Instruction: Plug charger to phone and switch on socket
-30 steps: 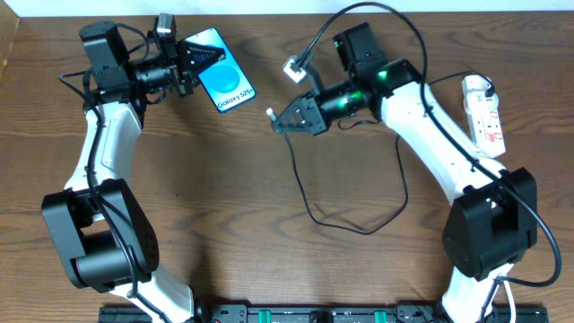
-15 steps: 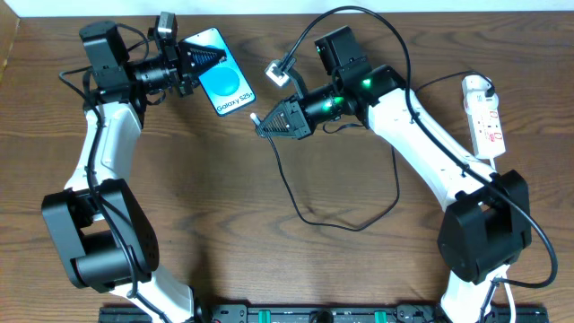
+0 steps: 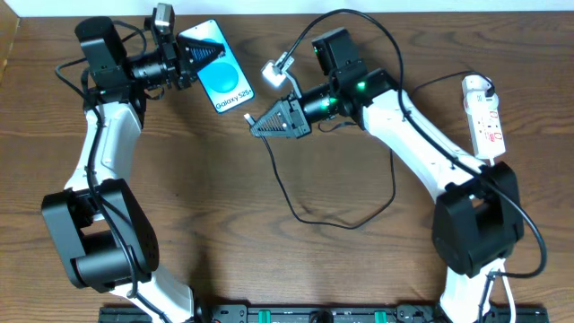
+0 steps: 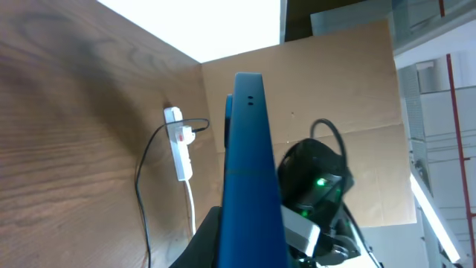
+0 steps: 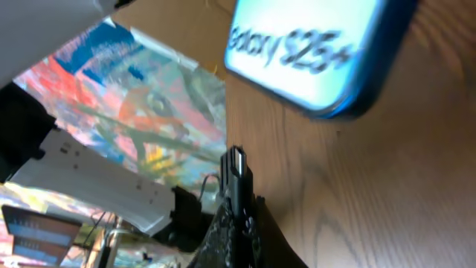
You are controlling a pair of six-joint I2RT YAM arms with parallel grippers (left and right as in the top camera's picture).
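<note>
The phone (image 3: 224,79), its cyan screen reading "Galaxy S25", is lifted at the back left with my left gripper (image 3: 203,56) shut on its upper end. In the left wrist view the phone (image 4: 249,164) shows edge-on between the jaws. My right gripper (image 3: 258,125) is shut on the charger's connector tip (image 3: 247,117), just below and right of the phone's lower end. In the right wrist view the tip (image 5: 236,170) points at the phone's bottom edge (image 5: 320,56), a short gap apart. The charger cable (image 3: 309,215) loops back to the white socket (image 3: 484,112).
The socket (image 4: 178,145) lies near the table's right edge with its white cord trailing forward. Slack black cable crosses the middle of the wooden table (image 3: 224,224). A cardboard wall (image 4: 335,82) stands behind the right arm.
My right gripper has carried the connector tip leftward, close to the phone's lower end. The left gripper has shifted the phone slightly up and left.
</note>
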